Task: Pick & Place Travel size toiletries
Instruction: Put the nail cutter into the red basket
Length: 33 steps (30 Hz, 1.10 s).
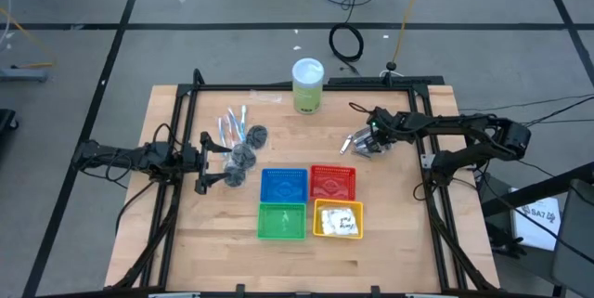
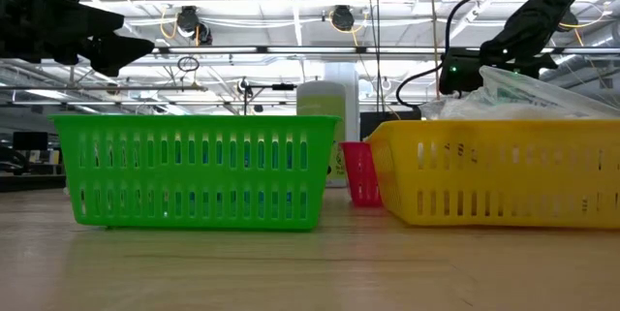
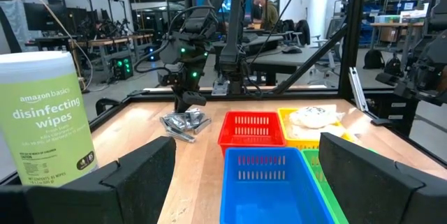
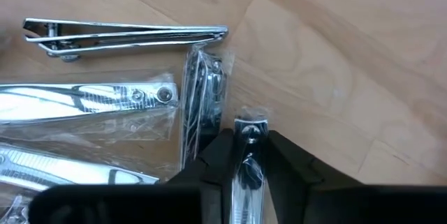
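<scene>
A: Clippers in clear wrap lie heaped right under the right pincer (image 4: 246,155), and its two dark fingers are pressed against the sides of one shiny clipper (image 4: 247,165) lying flat between them

B: Clamped on it, then?

A: Looks so from the right wrist view; the fingers sit snug on both flanks. I judge it takes this one because it offers narrow sides to squeeze, while others, like the unwrapped clipper (image 4: 126,34) farther ahead of the fingers, lie crosswise

B: And the rest of the toiletries?

A: Grey puffs (image 1: 243,154) and the wrapped sticks (image 1: 232,122) lie just ahead of the left pincer (image 1: 212,161), whose fingers stand wide apart and hold nothing. It waits well above the table (image 1: 390,252). White sachets (image 1: 342,219) already sit in the yellow basket (image 1: 322,230), well off toward the table's middle from the right pincer

B: Next move?

A: Probably a lift clear of the heap, then across to a basket. The crinkly wrap could drag a neighbour along, so a slow rise seems wise
</scene>
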Each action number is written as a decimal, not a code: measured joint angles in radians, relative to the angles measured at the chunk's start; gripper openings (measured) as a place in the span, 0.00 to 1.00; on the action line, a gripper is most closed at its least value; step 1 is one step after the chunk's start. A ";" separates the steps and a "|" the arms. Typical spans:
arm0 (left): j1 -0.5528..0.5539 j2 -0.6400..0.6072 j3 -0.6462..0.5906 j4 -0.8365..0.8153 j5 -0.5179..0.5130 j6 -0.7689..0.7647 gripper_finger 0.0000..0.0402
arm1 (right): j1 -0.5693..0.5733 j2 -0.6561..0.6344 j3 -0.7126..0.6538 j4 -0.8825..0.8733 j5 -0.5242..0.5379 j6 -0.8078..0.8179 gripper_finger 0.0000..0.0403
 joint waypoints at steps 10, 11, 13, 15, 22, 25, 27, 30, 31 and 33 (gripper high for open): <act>0.000 0.000 0.000 0.000 0.000 0.000 0.86 | 0.000 -0.079 0.000 0.015 0.006 -0.049 0.12; 0.000 0.000 0.000 0.000 0.000 0.000 0.86 | 0.001 -0.098 -0.002 0.011 0.004 -0.052 0.12; 0.000 0.000 0.000 0.000 0.000 0.000 0.86 | 0.001 -0.133 -0.005 0.000 -0.005 -0.059 0.12; 0.000 0.000 0.000 0.000 0.000 0.000 0.86 | 0.001 -0.172 -0.006 -0.011 -0.013 -0.067 0.13; 0.000 0.000 0.000 0.000 0.000 0.000 0.86 | 0.001 -0.269 -0.005 -0.002 -0.005 -0.083 0.13; 0.000 0.000 0.000 0.000 0.000 0.000 0.86 | 0.001 -0.299 -0.004 0.002 -0.001 -0.096 0.12; 0.000 0.000 0.000 0.000 0.000 0.000 0.86 | 0.001 -0.318 -0.004 0.005 -0.002 -0.102 0.12; 0.000 0.000 0.000 0.000 0.000 0.000 0.86 | 0.001 -0.342 -0.004 0.011 -0.002 -0.105 0.13; 0.000 0.000 0.000 0.000 0.000 0.000 0.86 | 0.001 -0.349 -0.004 0.013 -0.002 -0.105 0.13; 0.000 0.000 0.000 0.000 0.000 0.000 0.86 | 0.004 -0.361 -0.003 0.017 -0.001 -0.105 0.13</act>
